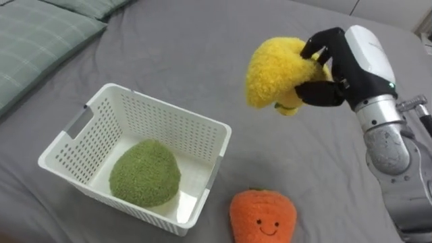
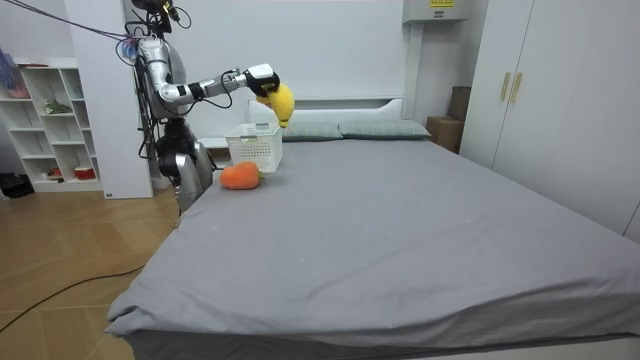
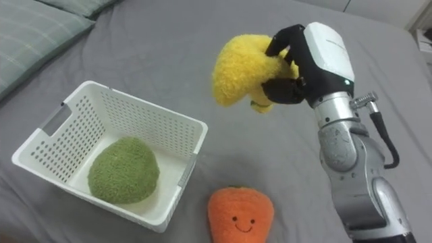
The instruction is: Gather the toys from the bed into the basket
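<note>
Dangling yellow toy (image 1: 273,74) in robot hand (image 1: 337,64)

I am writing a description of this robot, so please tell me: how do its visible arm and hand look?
The right hand has black fingers and a smooth white shell on its back, with a tiny green light near the wrist. Below comes a silver metal cuff, then a rounded grey speckled forearm. A thin dark cable loops beside it.

Round plush (image 1: 145,174) in basket (image 1: 169,116); carrot plush (image 1: 262,216) on bed (image 1: 196,40), right-front; third plush (image 1: 272,71) aloft right, in right hand (image 1: 358,55).
</note>
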Tool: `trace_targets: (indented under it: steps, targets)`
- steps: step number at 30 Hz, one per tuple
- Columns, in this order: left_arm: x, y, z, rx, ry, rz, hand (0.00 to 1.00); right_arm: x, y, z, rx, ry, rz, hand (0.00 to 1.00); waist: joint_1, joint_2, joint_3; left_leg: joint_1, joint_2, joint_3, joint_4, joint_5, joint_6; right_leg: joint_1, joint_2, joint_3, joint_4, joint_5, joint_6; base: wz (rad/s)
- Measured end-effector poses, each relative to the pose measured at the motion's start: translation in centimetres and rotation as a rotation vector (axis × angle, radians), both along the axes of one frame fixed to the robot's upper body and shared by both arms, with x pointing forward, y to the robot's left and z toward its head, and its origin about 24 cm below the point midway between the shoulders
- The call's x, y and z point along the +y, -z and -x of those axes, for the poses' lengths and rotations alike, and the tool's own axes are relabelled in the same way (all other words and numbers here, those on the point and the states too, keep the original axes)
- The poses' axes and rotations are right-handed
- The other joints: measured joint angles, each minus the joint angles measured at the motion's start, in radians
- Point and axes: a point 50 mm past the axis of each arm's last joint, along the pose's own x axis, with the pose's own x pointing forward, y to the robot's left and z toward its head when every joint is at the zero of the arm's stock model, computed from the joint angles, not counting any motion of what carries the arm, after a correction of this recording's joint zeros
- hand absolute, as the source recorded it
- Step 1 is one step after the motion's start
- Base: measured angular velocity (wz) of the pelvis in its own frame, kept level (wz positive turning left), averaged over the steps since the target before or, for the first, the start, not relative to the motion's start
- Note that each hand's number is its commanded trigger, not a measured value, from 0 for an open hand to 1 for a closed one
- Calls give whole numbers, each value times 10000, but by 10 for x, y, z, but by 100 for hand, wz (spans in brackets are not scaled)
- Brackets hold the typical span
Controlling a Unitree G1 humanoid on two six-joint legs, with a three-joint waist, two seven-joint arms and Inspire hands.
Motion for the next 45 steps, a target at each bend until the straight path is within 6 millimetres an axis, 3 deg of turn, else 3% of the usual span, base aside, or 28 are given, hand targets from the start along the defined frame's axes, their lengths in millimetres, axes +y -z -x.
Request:
trace_targets:
  steps: [6, 14, 18, 25, 26, 27, 28, 34, 45]
  targets:
    - [-1, -2, -14, -356, 146, -203, 0, 19, -7, 0, -201, -717, -477, 100, 235, -8, 1, 30, -7, 31, -7, -9, 16, 18, -10, 35, 10, -1, 4, -1]
    - [0, -2, -18, -356, 211, -359, 0, 47, -7, 0, 389, -1925, -547, 100, 559, 4, -3, 24, -9, -32, 4, -12, 20, 3, -8, 25, 7, -3, 8, 1]
    - [-1, -1, -20, -253, 409, -355, 0, 72, -17, 1, 162, -2908, -634, 100, 745, 22, -3, 2, -6, -37, 5, -12, 19, 11, -1, 21, -14, -3, 8, 0]
    - [-3, -1, -23, -178, 716, -339, 0, 105, -10, 10, 783, -4375, -866, 99, 1063, 39, -19, -27, -32, -262, 21, -9, 23, 41, -32, -236, -14, -5, 11, 9]
    - [-2, 0, -22, -133, 710, -341, 0, 106, -10, 11, 813, -4447, -894, 68, 1078, 41, -18, -26, -33, -278, 21, -9, 23, 47, -33, -243, -14, -5, 11, 8]
    - [-2, 0, -21, -74, 707, -323, 0, 108, -9, 11, 897, -4591, -943, 53, 1094, 48, -12, -24, -34, -295, 22, -9, 23, 66, -31, -245, -30, -5, 11, 5]
    - [-2, 1, -20, -6, 726, -284, 0, 111, -7, 12, 1025, -4760, -958, 0, 1120, 61, -4, -11, -37, -303, 23, -9, 23, 111, -28, -251, -85, -4, 11, 3]
    - [-5, 0, -34, -187, 954, -12, 0, 128, 0, 20, 1540, -5691, -887, 0, 1287, 193, 83, -66, -42, -383, 16, -9, 15, 179, -24, -350, -175, -5, 21, 3]
    - [-6, -1, -40, -336, 1003, 16, 0, 131, 14, 17, 2195, -5731, -823, 0, 1317, 147, 53, -101, -53, -551, 22, -9, 16, 162, -24, -479, -182, -5, 22, 5]
